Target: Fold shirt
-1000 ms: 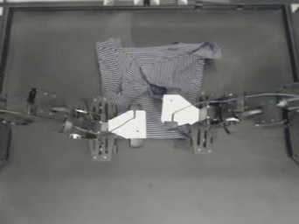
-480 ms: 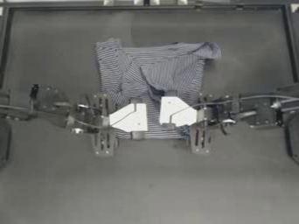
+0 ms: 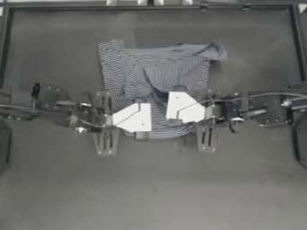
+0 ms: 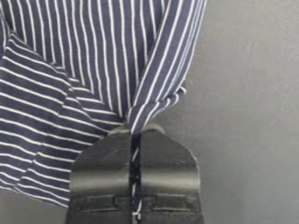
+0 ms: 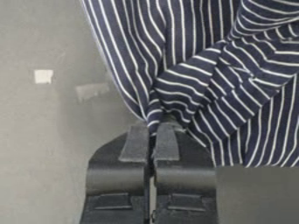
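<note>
The navy-and-white striped shirt (image 3: 157, 74) lies crumpled in the middle of the table, bunched toward its near edge. My left gripper (image 3: 139, 117) sits over the shirt's lower left part, shut on a pinch of striped fabric (image 4: 146, 111) at the hem edge. From the right, my right gripper (image 3: 178, 108) reaches over the lower right part, shut on a fold of the shirt (image 5: 158, 107). Both wrist views show cloth squeezed between closed jaws. The collar and label are hidden in the folds.
Dark table (image 3: 150, 188) surface surrounds the shirt, with a raised frame along the far edge (image 3: 150, 5). A small pale mark (image 5: 43, 76) shows on the table beside the right gripper.
Both grippers have drawn slightly closer together and toward the far side, keeping hold of the shirt's lower edge; the fabric has bunched a little more between them.
</note>
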You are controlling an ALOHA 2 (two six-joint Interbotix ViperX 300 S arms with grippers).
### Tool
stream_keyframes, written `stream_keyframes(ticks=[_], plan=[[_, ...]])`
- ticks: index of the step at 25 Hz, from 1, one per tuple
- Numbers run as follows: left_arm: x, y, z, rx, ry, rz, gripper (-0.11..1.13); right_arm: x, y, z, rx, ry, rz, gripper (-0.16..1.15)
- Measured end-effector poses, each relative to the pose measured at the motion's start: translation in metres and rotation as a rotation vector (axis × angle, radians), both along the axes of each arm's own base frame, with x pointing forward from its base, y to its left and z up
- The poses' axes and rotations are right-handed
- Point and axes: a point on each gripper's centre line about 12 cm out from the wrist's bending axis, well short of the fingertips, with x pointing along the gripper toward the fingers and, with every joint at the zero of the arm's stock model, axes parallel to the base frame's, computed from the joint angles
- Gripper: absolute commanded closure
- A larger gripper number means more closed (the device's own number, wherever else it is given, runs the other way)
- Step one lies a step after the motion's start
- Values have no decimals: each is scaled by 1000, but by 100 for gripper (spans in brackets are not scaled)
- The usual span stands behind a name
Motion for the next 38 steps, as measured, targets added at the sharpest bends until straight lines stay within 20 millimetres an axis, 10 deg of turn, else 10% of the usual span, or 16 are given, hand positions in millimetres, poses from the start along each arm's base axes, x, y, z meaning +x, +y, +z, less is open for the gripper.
stream_keyframes(ticks=[26,38], plan=[[-8,-114,78,-102,-181,-95,100,-25,93,88,-7,-109,-86,93],[-10,-129,104,-24,-169,-92,100,-19,112,116,-88,-150,-124,93]])
